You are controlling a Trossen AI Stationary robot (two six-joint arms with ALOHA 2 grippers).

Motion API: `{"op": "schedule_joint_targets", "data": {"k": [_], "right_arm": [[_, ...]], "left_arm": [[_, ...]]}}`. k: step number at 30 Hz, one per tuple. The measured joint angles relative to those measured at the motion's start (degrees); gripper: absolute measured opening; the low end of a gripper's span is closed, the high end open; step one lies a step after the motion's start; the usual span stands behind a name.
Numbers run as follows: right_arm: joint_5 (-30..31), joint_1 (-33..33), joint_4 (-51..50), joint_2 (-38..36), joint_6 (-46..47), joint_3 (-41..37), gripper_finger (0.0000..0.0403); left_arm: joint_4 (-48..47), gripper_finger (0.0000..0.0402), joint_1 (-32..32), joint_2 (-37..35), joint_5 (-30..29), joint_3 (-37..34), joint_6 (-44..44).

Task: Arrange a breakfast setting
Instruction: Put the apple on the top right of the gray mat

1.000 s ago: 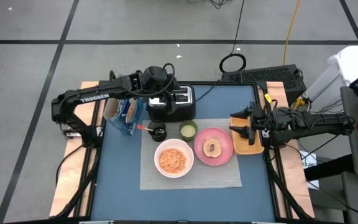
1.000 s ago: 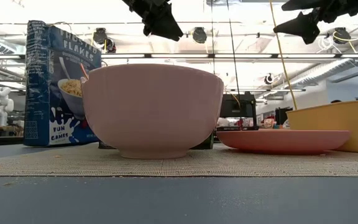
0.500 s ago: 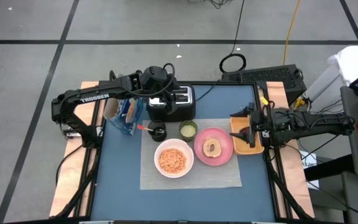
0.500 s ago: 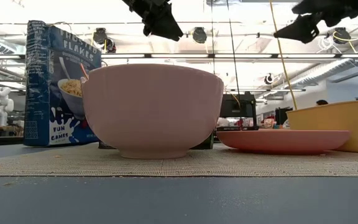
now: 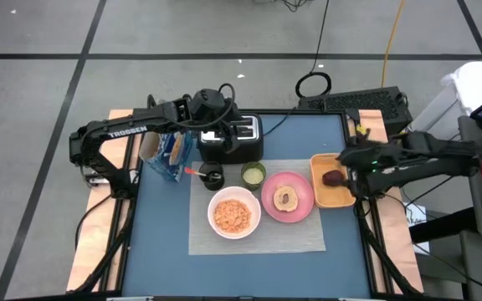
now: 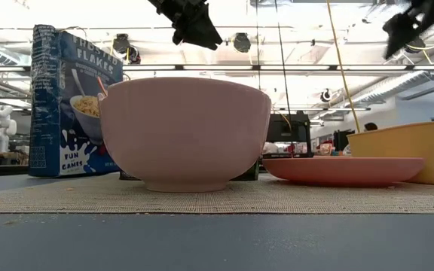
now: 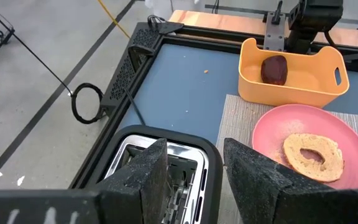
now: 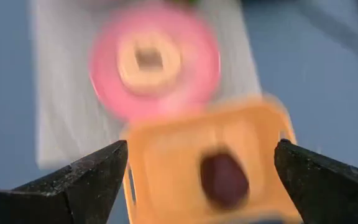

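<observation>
On the grey mat (image 5: 258,238) stand the white bowl (image 5: 234,214) of cereal and the pink plate (image 5: 287,197), which bears a ring of bread. The green cup (image 5: 253,174) and the black cup (image 5: 213,178) stand at the mat's far edge. The red-handled spoon (image 5: 192,171) sticks out of the black cup. The blue cereal box (image 5: 167,155) stands upright to their left. My left gripper (image 7: 194,171) is open and empty above the toaster (image 5: 231,138). My right gripper (image 5: 349,160) is open and empty, high over the orange tray's (image 5: 333,191) right edge.
A dark red lump (image 7: 274,69) lies in the orange tray right of the plate. The toaster stands at the far edge, behind the cups. Bare blue table (image 5: 166,251) lies left of and in front of the mat.
My right gripper has drawn back from over the tray toward the table's right edge and come down a little. The dark red lump in the tray, covered by the gripper before, now shows.
</observation>
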Motion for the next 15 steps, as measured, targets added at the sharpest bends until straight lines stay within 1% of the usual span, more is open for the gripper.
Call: {"op": "schedule_joint_targets", "data": {"k": [2, 4, 8, 15], "right_arm": [[-0.17, 0.00, -3.50, 2.91, 0.85, -0.75, 0.0391], [-0.13, 0.00, -4.91, 5.63, 0.77, -2.34, 0.0391], [-0.12, 0.00, -4.59, 10.74, -3.16, -5.38, 0.0391], [0.03, -0.45, -3.92, 17.33, -8.56, -9.26, 0.0391]], "left_arm": [[0.00, 0.0166, 0.00, 0.02, -0.02, 0.00, 0.02], [0.02, 0.0166, 0.00, 0.00, -0.02, 0.00, -0.01], [0.04, 0.0166, 0.00, 0.00, -0.02, 0.00, 0.04], [0.04, 0.0166, 0.00, 0.00, -0.02, 0.00, 0.06]]}}
